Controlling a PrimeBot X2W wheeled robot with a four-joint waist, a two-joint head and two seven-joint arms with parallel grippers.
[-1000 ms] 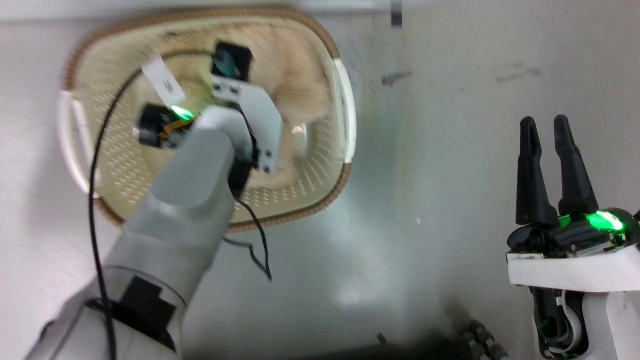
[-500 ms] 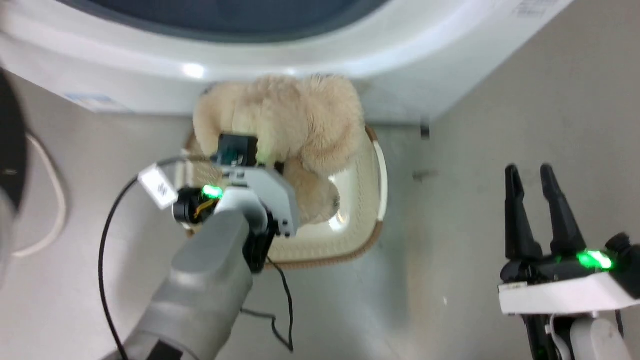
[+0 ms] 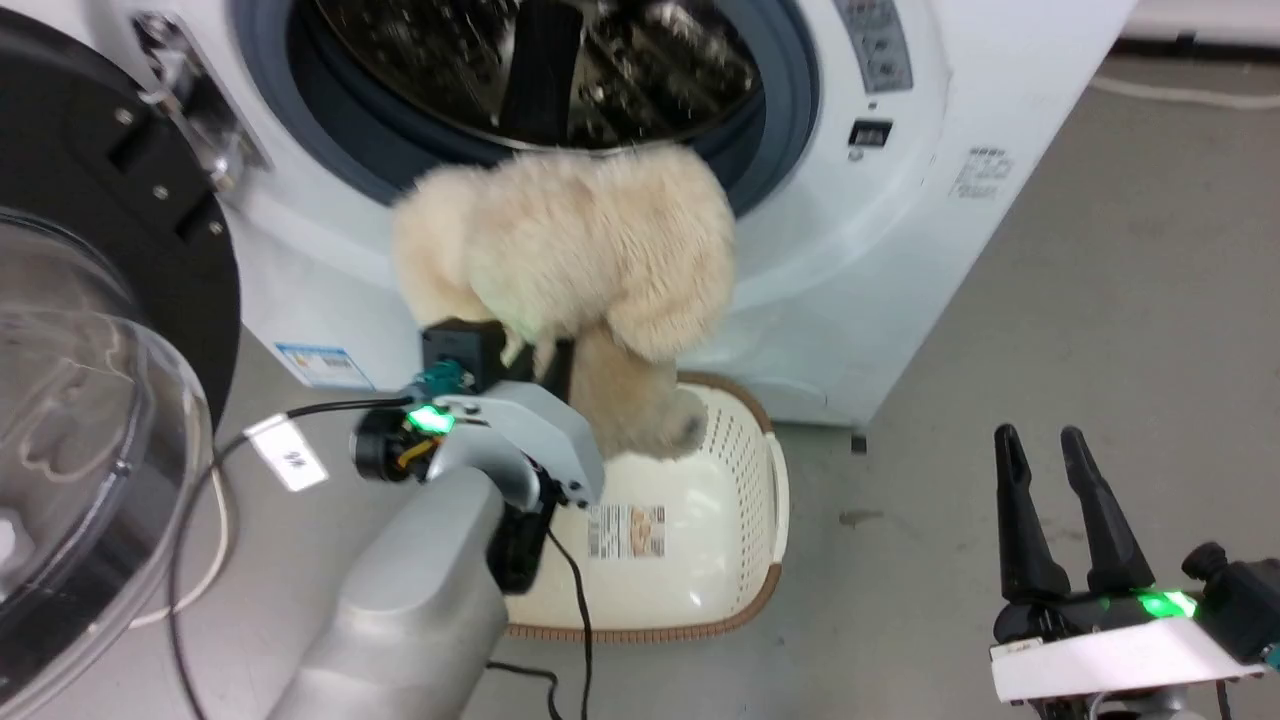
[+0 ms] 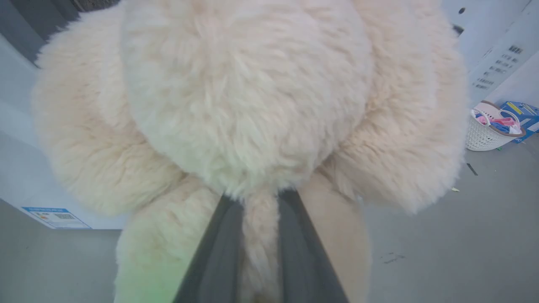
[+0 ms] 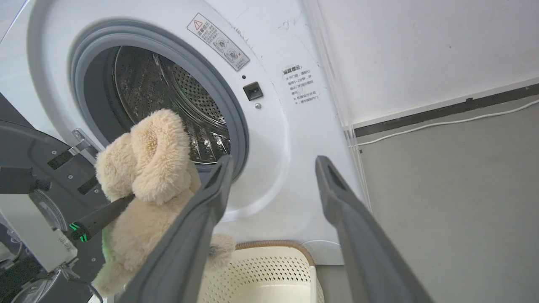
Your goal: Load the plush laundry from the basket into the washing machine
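The beige plush laundry (image 3: 570, 240) hangs in the air with my left gripper (image 3: 545, 345) shut on it from below. It hangs before the lower lip of the washing machine (image 3: 900, 200) opening, below the steel drum (image 3: 540, 60). One furry lobe dangles over the cream basket (image 3: 735, 470), whose floor label shows. In the left wrist view fur (image 4: 244, 92) bulges over my left gripper (image 4: 257, 198), a tuft pinched between the fingers (image 4: 219, 252). My right gripper (image 3: 1038, 438) stands open and holds nothing at the lower right. From the right wrist, the right gripper (image 5: 274, 162) frames the washer's white front, right of the plush (image 5: 151, 160) and drum (image 5: 177, 97).
The black-rimmed clear-domed door (image 3: 100, 300) is swung open at the left, close to my left arm. A white cable (image 5: 442, 124) runs along the wall base. A small white basket (image 4: 488, 130) and a blue box (image 4: 522, 113) sit farther off on the grey floor.
The head camera has tilted up from the basket to the washer. My left gripper has lifted the plush out of the basket to the height of the door opening. The right gripper stays open.
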